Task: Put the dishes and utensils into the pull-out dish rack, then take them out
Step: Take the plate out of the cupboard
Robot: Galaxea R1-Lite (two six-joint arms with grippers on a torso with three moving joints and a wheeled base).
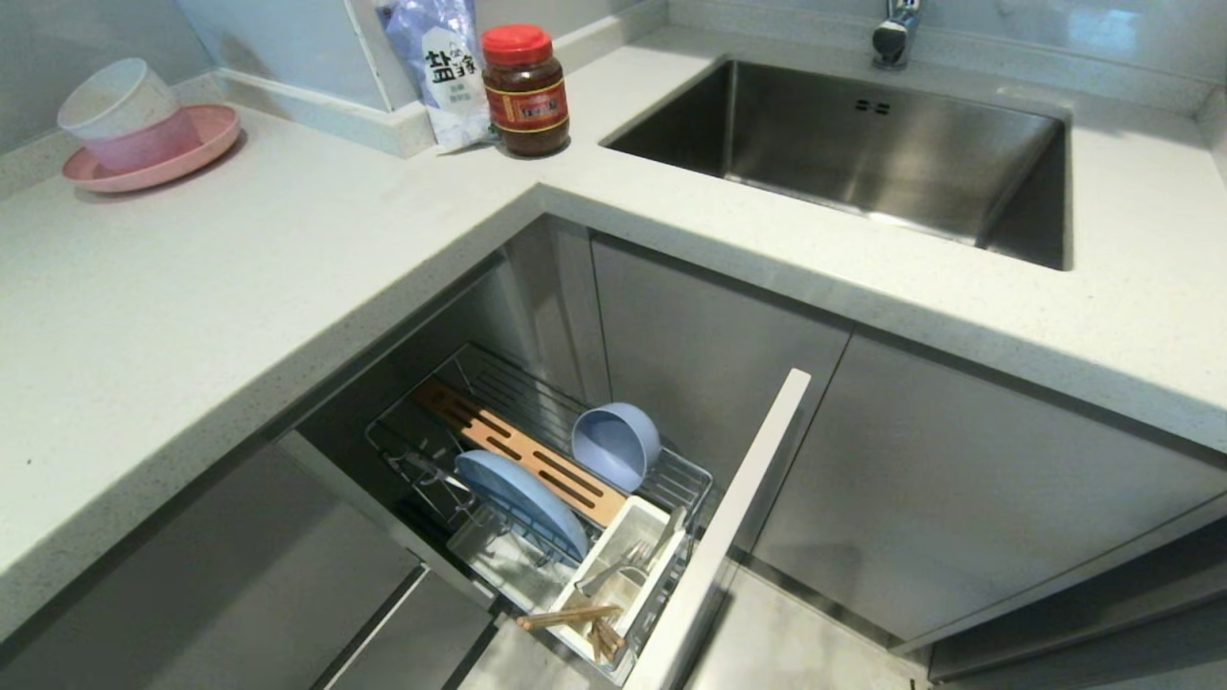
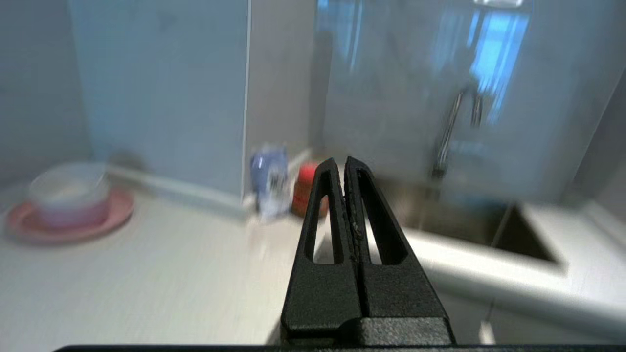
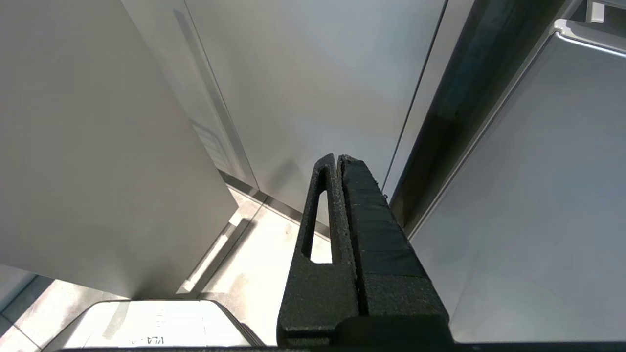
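Below, dish rack [image 1: 671, 474] holding blue plate [image 1: 522, 500], bowl [image 1: 613, 446], caddy [image 1: 628, 537] with chopsticks [image 1: 570, 618]

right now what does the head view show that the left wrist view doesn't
Only the head view shows the pull-out dish rack open below the counter, holding the light-blue plate, light-blue bowl, silver cutlery and chopsticks.

Only the left wrist view shows the left gripper, shut and empty, above the counter.

Both show the pink plate with stacked bowls, the salt bag, the red-lidded jar, the steel sink and the faucet.
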